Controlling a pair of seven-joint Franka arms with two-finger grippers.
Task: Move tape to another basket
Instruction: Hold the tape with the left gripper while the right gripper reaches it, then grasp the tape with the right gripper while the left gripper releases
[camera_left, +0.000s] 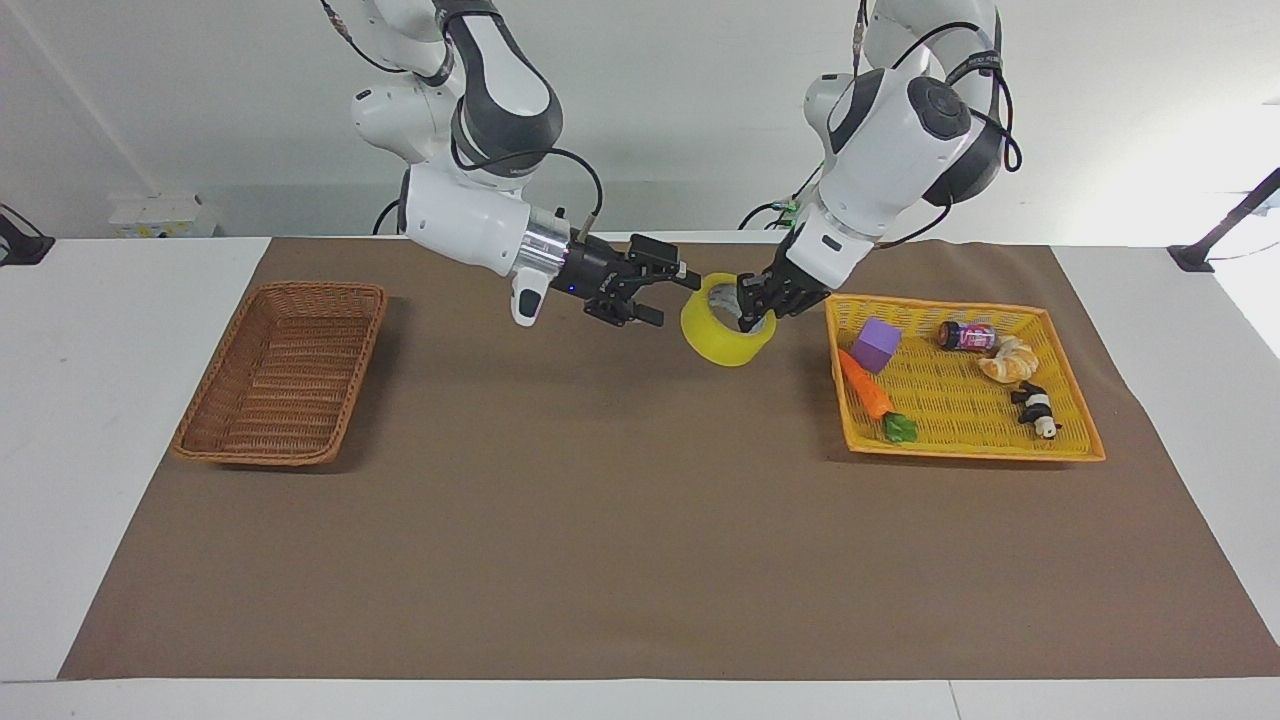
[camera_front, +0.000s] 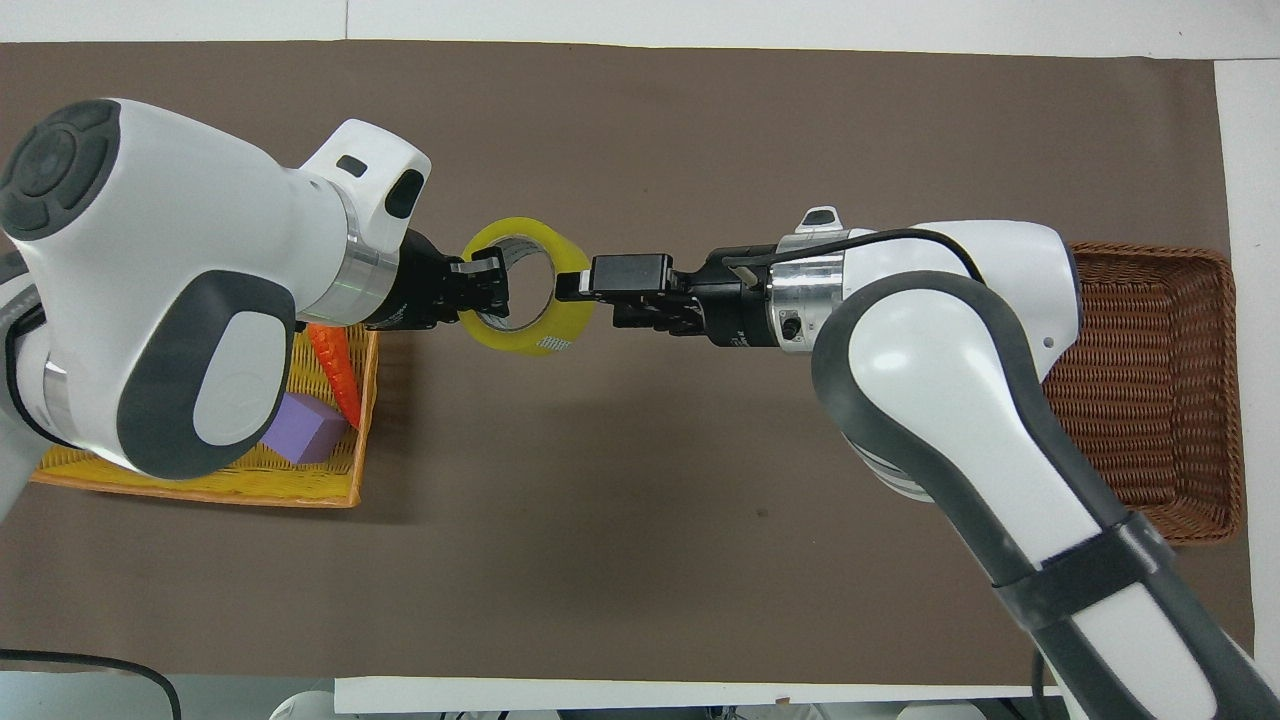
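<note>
A mid-air handover is taking place at upper centre: the left gripper (camera_left: 757, 303) is pinching the tape (camera_left: 727, 335), its fingers clamped on the wall. The right gripper (camera_left: 668, 292), fingers spread, is straddling the other rim; next it needs closing before the brown basket (camera_left: 285, 372)

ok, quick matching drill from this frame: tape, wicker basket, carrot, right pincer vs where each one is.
Things:
1. tape
2. wicker basket
3. carrot
4. right pincer

Places:
A. in the yellow tray
B. held in the left pincer, off the mat
C. right arm's end of the table
D. at the tape's rim

Pairs: 1-B, 2-C, 3-A, 4-D
</note>
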